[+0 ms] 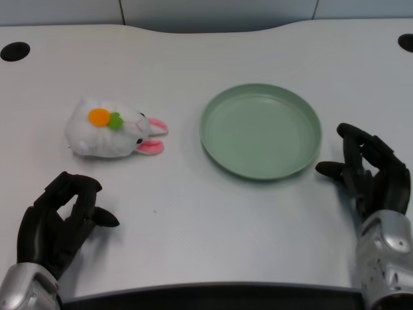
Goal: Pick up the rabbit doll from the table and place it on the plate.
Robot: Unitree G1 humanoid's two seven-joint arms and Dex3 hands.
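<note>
Rabbit doll lies on its side on the white table, left of the green plate and apart from it, plate holds nothing, left hand near-left, fingers loosely curled, holding nothing.

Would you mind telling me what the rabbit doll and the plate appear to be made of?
The rabbit doll looks like soft plush fabric: fuzzy white surface, felt-like orange and green patches. The plate seems smooth, matte green plastic, possibly melamine; its even sheen suggests a hard surface.
</note>
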